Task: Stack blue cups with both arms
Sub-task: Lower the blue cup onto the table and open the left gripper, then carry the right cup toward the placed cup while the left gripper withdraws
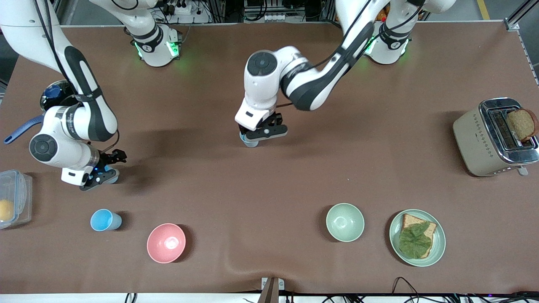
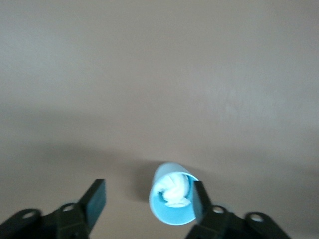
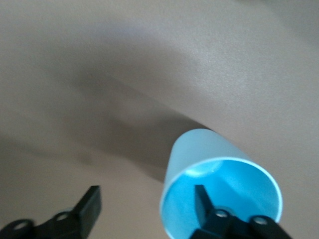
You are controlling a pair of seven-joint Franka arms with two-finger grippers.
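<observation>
A brown table fills the front view, with dark equipment racks glimpsed along the top edge. A toaster is seen at the right edge, a clear container at the left edge. A plate, a green bowl and a pink bowl are lined along the lower part. The left gripper is set at centre, fingers spread, well above a blue cup. The right gripper, mid-left, is likewise spread with one finger dipped in a second cup. A third cup is left standing lower left
</observation>
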